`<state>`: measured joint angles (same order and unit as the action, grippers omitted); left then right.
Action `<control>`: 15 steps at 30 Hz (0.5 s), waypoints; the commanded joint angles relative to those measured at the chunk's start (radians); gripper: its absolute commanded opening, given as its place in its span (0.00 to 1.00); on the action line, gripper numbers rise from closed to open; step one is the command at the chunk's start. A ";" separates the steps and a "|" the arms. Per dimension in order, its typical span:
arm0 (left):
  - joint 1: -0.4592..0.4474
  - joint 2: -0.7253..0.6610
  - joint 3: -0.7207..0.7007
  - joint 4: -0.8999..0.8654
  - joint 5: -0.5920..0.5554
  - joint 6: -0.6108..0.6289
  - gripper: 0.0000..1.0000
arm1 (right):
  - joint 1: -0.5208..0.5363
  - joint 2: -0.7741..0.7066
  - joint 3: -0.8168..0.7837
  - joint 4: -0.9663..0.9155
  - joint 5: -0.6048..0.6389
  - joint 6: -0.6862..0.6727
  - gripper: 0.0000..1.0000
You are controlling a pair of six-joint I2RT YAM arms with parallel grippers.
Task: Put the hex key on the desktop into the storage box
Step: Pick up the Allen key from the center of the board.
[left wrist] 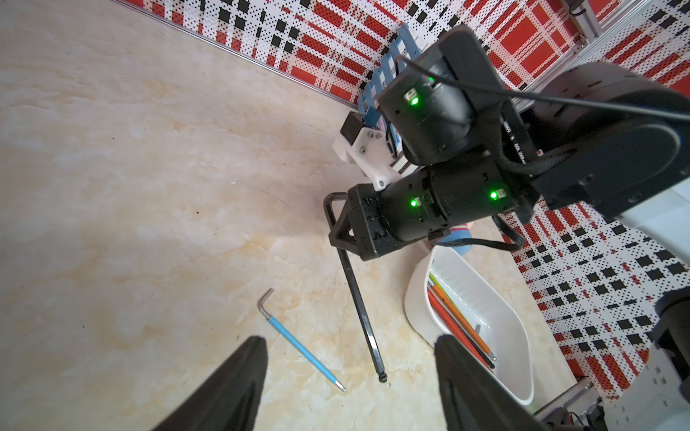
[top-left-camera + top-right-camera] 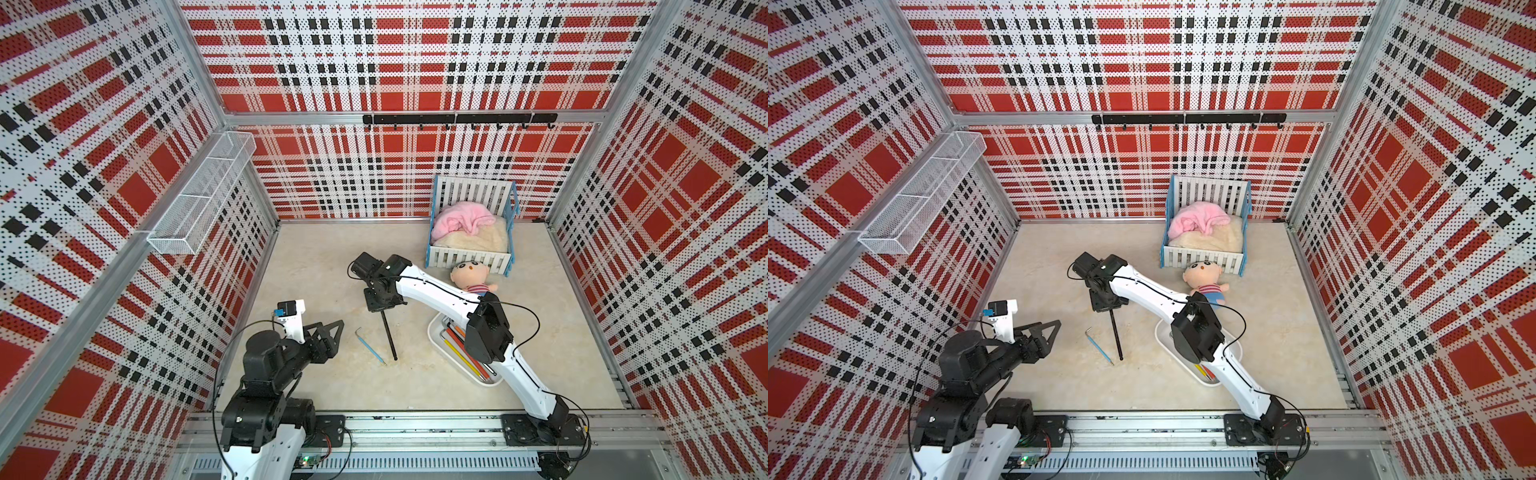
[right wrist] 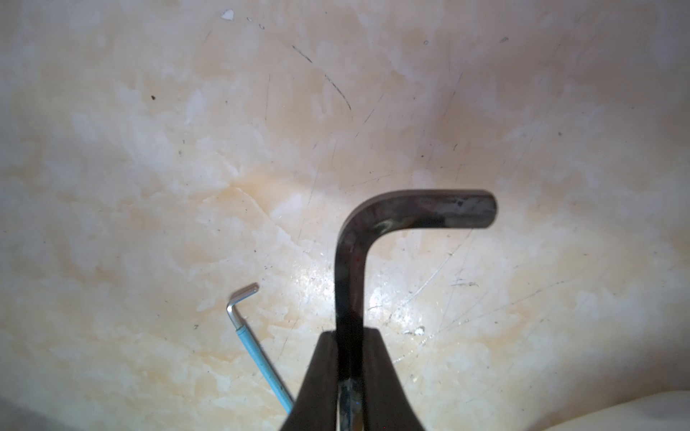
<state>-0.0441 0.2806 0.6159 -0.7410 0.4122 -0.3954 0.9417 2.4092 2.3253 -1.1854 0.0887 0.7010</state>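
Note:
On the beige desktop [image 2: 324, 249] lies one hex key, and I hold another above it. My right gripper [image 3: 349, 336], seen from above in both top views [image 2: 379, 305] [image 2: 1106, 305], is shut on the long black hex key [image 2: 388, 336] [image 3: 410, 209] just below its bend; the key's far tip points down at the desktop [image 1: 381, 377]. A thinner blue-sleeved hex key [image 2: 370, 345] [image 1: 302, 347] lies loose just left of it. The white storage box [image 2: 436, 332] [image 1: 504, 328] sits to the right, partly under the right arm, holding red, orange and yellow keys. My left gripper [image 1: 351, 373] [image 2: 330, 332] hovers open and empty, left of the blue key.
A white-slatted crib with blue ends [image 2: 471, 232] holds pink and cream blankets at the back right. A plush doll [image 2: 471, 278] lies in front of it. A wire-mesh basket [image 2: 203, 195] hangs on the left wall, and a black hook rail [image 2: 457, 119] runs along the back wall.

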 commanded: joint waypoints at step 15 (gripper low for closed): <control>0.016 0.007 -0.008 0.023 0.008 0.013 0.76 | -0.093 -0.399 -0.318 0.099 0.017 -0.139 0.00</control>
<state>-0.0395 0.2821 0.6159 -0.7406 0.4122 -0.3954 0.8734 2.1391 2.0632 -1.1435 0.0875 0.6147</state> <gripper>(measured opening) 0.762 0.132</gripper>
